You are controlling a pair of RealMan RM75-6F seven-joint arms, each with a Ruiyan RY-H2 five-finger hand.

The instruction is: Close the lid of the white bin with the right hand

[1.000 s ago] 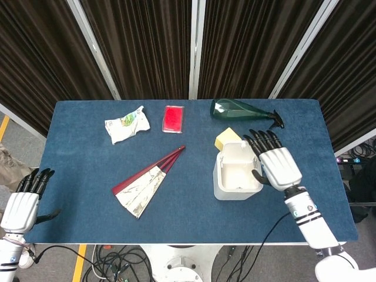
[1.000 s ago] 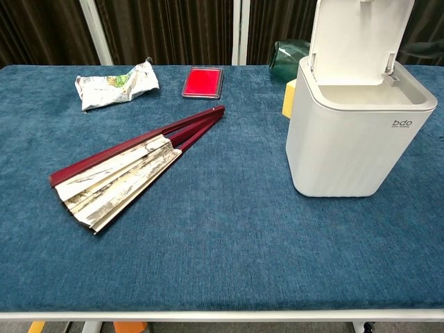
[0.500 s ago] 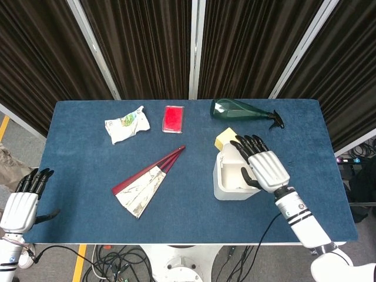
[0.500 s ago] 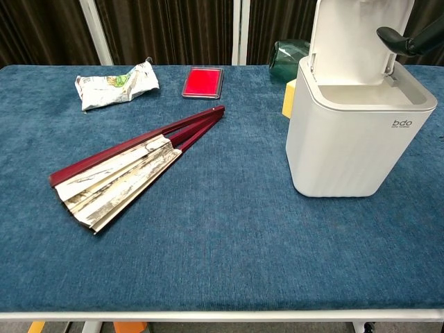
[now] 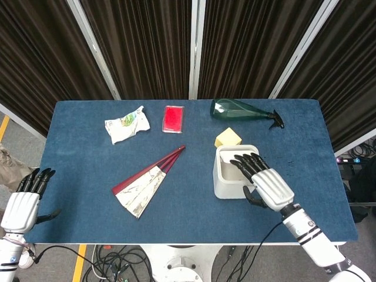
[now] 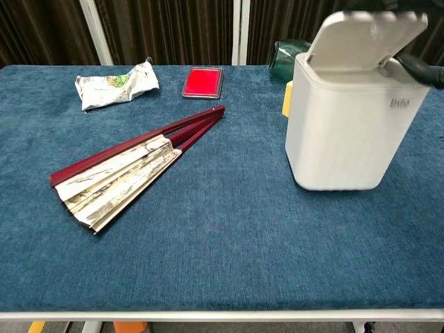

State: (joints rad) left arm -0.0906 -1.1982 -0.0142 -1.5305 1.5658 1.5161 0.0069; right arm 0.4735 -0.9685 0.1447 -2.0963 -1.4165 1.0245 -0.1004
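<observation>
The white bin (image 5: 225, 189) stands right of the table's middle and fills the right side of the chest view (image 6: 340, 125). Its lid (image 6: 361, 31) is tilted down over the opening, still raised at the front, and looks blurred. My right hand (image 5: 267, 187) is behind the raised lid with fingers spread, pressing it and gripping nothing. In the chest view only a dark part of that hand (image 6: 422, 71) shows at the bin's right rim. My left hand (image 5: 26, 200) hangs open off the table's front left corner.
A half-folded red fan (image 5: 147, 182) lies left of the bin. At the back are a crumpled wrapper (image 5: 126, 124), a red case (image 5: 173, 118) and a green bottle (image 5: 241, 110). A yellow block (image 5: 227, 138) sits just behind the bin.
My right hand has come forward and down over the bin, swinging the lid from upright to partly lowered. The bin looks slightly shifted. The left hand has not moved.
</observation>
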